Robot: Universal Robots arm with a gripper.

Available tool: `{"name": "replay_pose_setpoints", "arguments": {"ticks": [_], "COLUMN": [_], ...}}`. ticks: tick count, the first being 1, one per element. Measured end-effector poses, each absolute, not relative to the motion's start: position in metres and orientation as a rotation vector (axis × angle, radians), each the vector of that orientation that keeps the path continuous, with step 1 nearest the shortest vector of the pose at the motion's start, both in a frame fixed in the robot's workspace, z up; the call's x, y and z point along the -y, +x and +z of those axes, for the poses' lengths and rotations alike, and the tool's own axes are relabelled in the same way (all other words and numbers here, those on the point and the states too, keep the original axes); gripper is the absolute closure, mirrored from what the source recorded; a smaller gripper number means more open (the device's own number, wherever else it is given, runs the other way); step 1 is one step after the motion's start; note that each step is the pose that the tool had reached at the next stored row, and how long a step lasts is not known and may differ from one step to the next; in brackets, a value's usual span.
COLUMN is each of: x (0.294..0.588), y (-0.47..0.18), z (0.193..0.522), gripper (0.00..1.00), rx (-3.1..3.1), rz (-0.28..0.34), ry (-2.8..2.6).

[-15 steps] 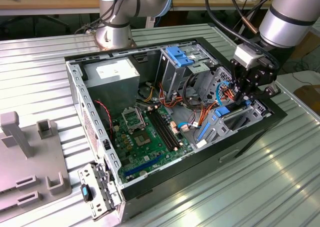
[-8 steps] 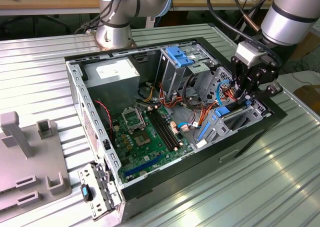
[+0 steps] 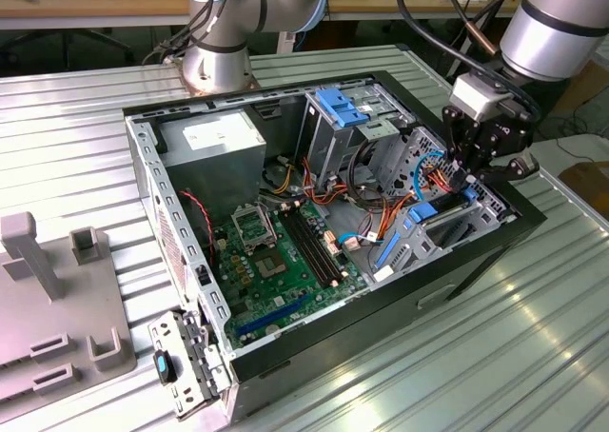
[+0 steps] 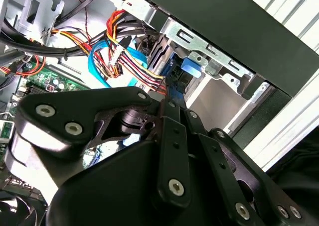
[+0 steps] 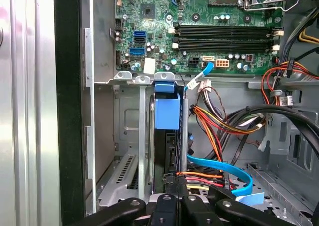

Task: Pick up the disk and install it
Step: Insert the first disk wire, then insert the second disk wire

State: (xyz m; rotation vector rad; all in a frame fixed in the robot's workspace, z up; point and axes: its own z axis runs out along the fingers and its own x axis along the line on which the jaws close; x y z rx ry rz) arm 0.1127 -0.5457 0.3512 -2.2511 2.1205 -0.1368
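Disk (image 5: 167,136) stands on edge in the case's (image 3: 495,246) drive bay, at about three o'clock in the exterior view, so we judge it mostly seated (blue rail showing). Our gripper (image 5: 175,198) looks shut at its near edge, not gripping it.

Counted one open computer case (image 3: 381,304), one motherboard (image 3: 285,261), one disk (image 5: 166,114), one gripper (image 3: 473,170).

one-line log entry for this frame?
hand: in case's drive bay corner | grey-metal hard drive with blue rails: standing edge-on in bay | black computer case: open
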Motion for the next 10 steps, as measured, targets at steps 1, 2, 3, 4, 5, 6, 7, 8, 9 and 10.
{"name": "replay_pose_setpoints", "arguments": {"ticks": [1,2,3,4,5,6,7,8,9,10], "x": [0.5457,0.5457,0.5457,0.5457,0.5457,0.5457,0.5457,0.5457,0.5457,0.5457], "y": [0.1127,0.1127,0.1127,0.1127,0.1127,0.1127,0.1127,0.1127,0.1127,0.1127], "z": [0.3514,0.3515,0.3516,0.3516,0.3518,0.3519,0.3520,0.3522,0.3523,0.3526], "gripper": [0.89,0.89,0.89,0.89,0.89,0.89,0.89,0.89,0.89,0.89], "rx": [-2.121,-2.121,-2.121,-2.121,-2.121,-2.121,-2.121,-2.121,-2.121,-2.121], "rz": [-0.137,-0.137,-0.137,-0.137,-0.137,-0.137,-0.137,-0.137,-0.137,-0.137], "ry": [-2.251,-2.251,-2.251,-2.251,-2.251,-2.251,-2.251,-2.251,-2.251,-2.251]}}
